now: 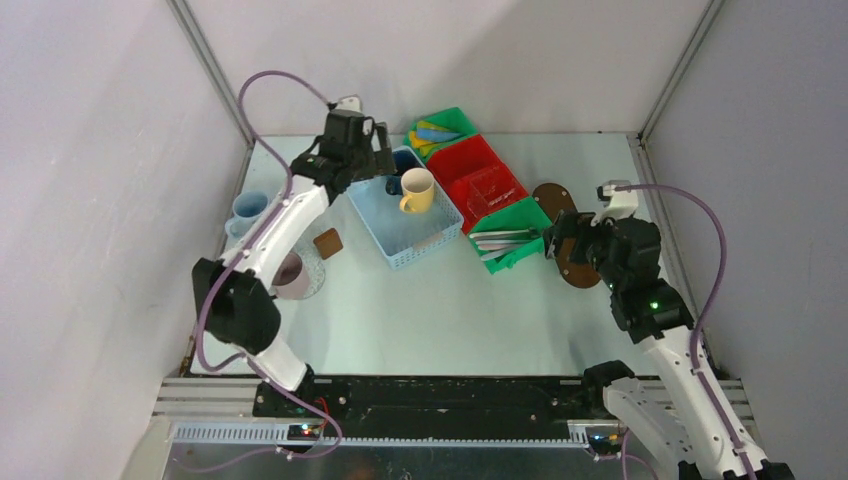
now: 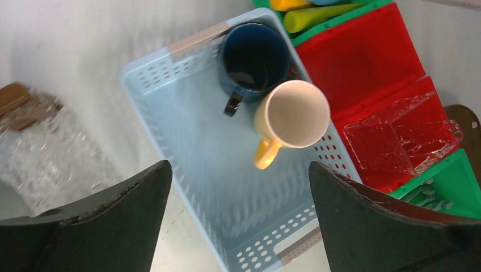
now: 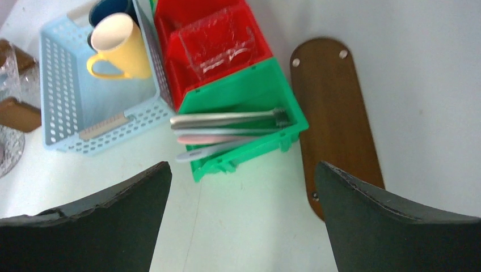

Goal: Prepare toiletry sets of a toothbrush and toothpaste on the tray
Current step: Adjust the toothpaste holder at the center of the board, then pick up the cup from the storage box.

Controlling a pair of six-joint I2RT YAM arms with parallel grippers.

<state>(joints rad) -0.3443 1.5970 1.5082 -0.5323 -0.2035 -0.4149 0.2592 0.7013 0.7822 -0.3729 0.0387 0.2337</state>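
Note:
The dark brown oval tray point(image 3: 334, 113) lies right of the bins, with nothing on the part I see; in the top view the tray point(image 1: 553, 196) is partly hidden by my right arm. Several toothbrushes point(image 3: 227, 122) lie in a green bin point(image 3: 266, 90). Yellow and green toothpaste tubes point(image 2: 317, 17) fill the far green bin point(image 1: 440, 128). A yellow mug point(image 2: 298, 113) and a dark blue mug point(image 2: 255, 59) stand in the light blue basket point(image 2: 187, 170). My left gripper point(image 2: 238, 167) hangs open above the basket. My right gripper point(image 3: 243, 165) is open over the table, near the toothbrush bin.
A red bin point(image 1: 480, 180) holding a clear plastic box sits between the green bins. Two pale blue mugs point(image 1: 246, 208) stand by the left wall. Another mug point(image 1: 291, 275) sits on a glass dish beside a brown coaster point(image 1: 328, 243).

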